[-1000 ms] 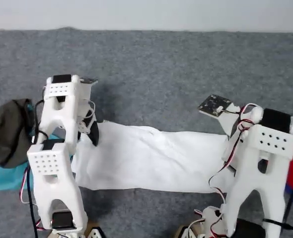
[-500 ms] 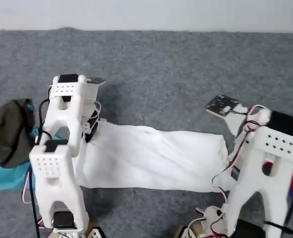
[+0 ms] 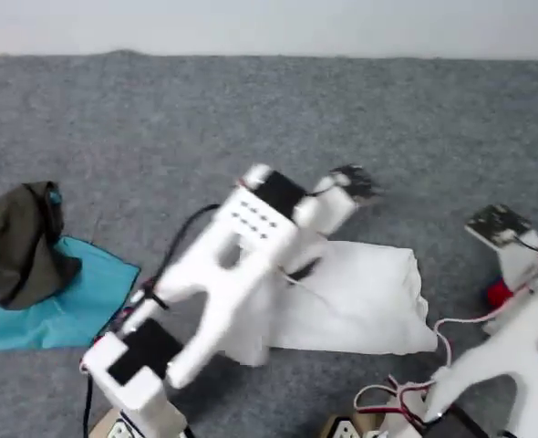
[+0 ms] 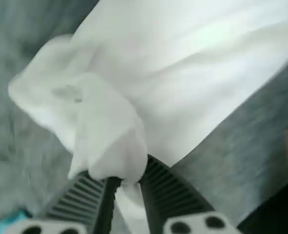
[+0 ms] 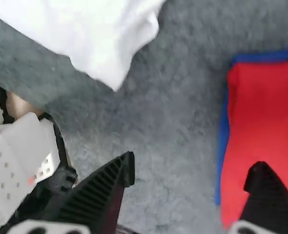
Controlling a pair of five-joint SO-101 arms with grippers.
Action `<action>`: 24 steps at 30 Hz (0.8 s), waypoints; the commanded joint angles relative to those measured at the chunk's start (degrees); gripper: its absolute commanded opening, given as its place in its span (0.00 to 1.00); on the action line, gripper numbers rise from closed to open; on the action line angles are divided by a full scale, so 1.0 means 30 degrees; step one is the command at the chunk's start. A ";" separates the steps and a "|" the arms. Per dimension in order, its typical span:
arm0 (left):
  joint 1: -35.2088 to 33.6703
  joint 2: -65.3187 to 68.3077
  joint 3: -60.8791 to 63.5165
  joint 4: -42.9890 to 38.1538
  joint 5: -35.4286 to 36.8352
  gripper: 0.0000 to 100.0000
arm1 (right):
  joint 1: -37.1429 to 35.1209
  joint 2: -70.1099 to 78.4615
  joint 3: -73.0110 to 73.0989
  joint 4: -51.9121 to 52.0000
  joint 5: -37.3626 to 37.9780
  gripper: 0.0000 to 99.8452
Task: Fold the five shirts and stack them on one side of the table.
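The white shirt (image 3: 369,297) is spread on the grey desk (image 3: 251,109), near the middle. 1 end of it is pinched tight in the left gripper (image 4: 127,178). The right gripper (image 5: 193,170) is held fully open above the desk, beside a red shirt (image 5: 266,122) that is laid on a blue shirt (image 5: 224,146). A dark shirt (image 3: 14,242) is piled on a teal shirt (image 3: 77,301) by the left arm.

Swung the left gripper (image 4: 127,178) across, pinching one end of the white shirt (image 3: 360,297) and folding it over the rest. Pulled the right gripper (image 5: 193,165) back to the side, away from the shirt.
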 commanded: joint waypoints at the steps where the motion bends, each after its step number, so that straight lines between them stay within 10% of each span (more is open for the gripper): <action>1: 0.2110 0.2227 -0.5114 0.0557 0.1348 0.01 | 0.2212 -0.0396 0.0029 -0.0015 0.1553 0.35; 24: 0.6066 1.2806 -2.2960 -0.0205 0.6593 0.11 | 0.5934 -0.0396 0.0029 -0.0015 0.3604 0.35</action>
